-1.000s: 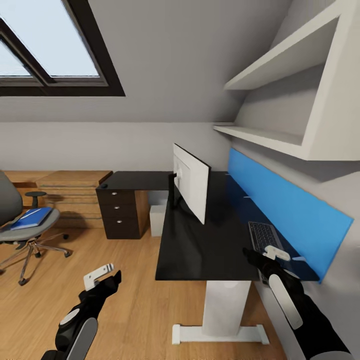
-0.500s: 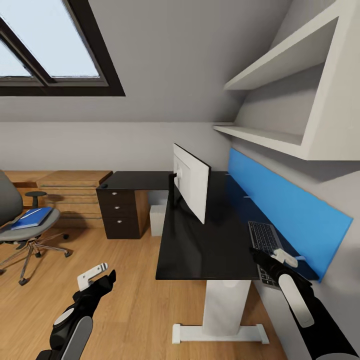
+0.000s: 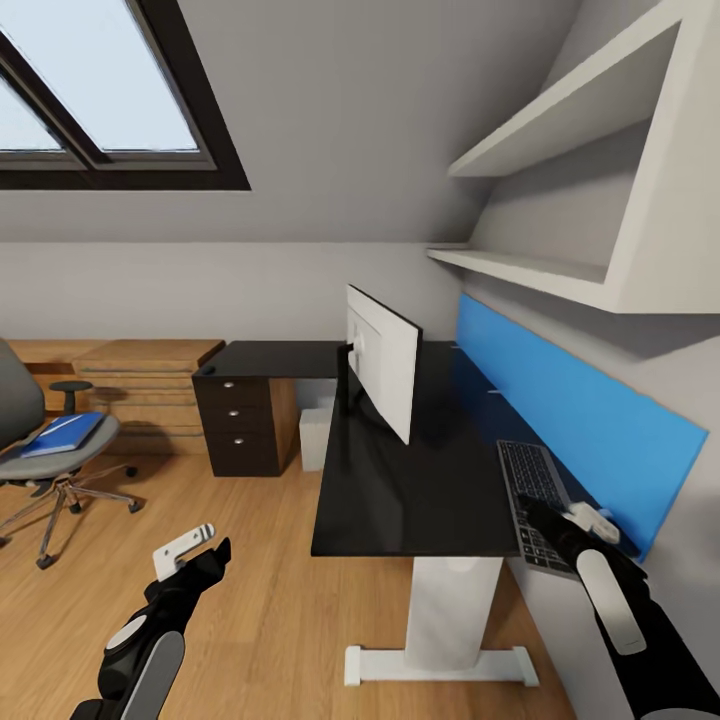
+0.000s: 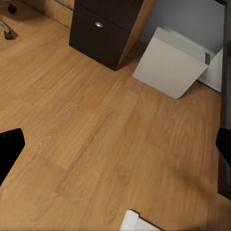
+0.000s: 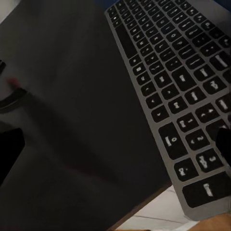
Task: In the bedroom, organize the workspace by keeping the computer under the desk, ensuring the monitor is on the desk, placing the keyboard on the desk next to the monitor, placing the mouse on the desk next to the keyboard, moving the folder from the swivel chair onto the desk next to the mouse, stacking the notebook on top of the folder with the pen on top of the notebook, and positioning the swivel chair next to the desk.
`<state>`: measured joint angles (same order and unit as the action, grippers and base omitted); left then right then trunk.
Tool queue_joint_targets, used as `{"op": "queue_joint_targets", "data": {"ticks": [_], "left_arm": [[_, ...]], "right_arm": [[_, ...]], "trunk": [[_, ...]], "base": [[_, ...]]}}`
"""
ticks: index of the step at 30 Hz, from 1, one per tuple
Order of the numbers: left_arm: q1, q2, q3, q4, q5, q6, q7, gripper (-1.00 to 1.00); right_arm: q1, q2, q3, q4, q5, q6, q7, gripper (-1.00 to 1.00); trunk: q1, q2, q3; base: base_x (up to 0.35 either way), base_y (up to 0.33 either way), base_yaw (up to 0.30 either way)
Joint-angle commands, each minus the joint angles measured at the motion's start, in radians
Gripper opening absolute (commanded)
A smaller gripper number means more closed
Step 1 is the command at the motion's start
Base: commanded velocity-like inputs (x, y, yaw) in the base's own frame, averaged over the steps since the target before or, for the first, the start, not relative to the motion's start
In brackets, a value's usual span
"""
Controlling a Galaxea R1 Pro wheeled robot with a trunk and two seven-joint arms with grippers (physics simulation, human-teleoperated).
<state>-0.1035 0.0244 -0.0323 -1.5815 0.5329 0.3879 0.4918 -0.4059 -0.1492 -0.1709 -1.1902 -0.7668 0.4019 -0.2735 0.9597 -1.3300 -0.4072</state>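
Head view: right pincer (image 3: 580,525) hangs over the near end of the keyboard (image 3: 537,505), which lies on the worktop (image 3: 420,490) along its right edge by the blue wall panel (image 3: 570,420), its near corner jutting past the worktop's end.
Right pincer state: fingers spread wide in the right wrist view, nothing between them.
Left pincer (image 3: 190,560): low over the wooden floor (image 4: 96,134), spread wide and empty.
Step in hand: likely settling the keyboard beside the monitor (image 3: 385,370).
Next move: probably the mouse, which I cannot make out; the folder (image 3: 62,435) waits on the swivel chair (image 3: 40,440), well apart.
Keyboard look: slim, dark keys in a silvery frame.
Computer (image 4: 171,65): pale box under the worktop beside the drawer unit (image 3: 240,425).
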Motion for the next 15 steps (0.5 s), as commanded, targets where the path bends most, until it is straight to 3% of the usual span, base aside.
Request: {"op": "queue_joint_targets", "data": {"ticks": [1, 9, 15], "left_arm": [[-0.001, 0.001, -0.001, -0.002, 0.009, 0.002, 0.010, 1.00], [-0.001, 0.000, 0.018, 0.000, 0.010, 0.003, 0.010, 1.00], [-0.001, -0.001, 0.026, 0.000, 0.010, 0.003, 0.010, 1.00]], "right_arm": [[-0.001, 0.000, -0.006, -0.002, -0.010, 0.004, -0.007, 1.00], [-0.001, 0.002, -0.044, 0.002, -0.016, 0.008, -0.007, 1.00], [-0.001, 0.000, -0.052, 0.004, -0.063, 0.009, -0.008, 1.00]], "trunk": [[0.004, -0.008, -0.004], [0.035, -0.064, -0.029], [0.058, -0.106, -0.048]], "base": [[0.000, 0.000, 0.000], [0.000, 0.000, 0.000], [0.000, 0.000, 0.000]]}}
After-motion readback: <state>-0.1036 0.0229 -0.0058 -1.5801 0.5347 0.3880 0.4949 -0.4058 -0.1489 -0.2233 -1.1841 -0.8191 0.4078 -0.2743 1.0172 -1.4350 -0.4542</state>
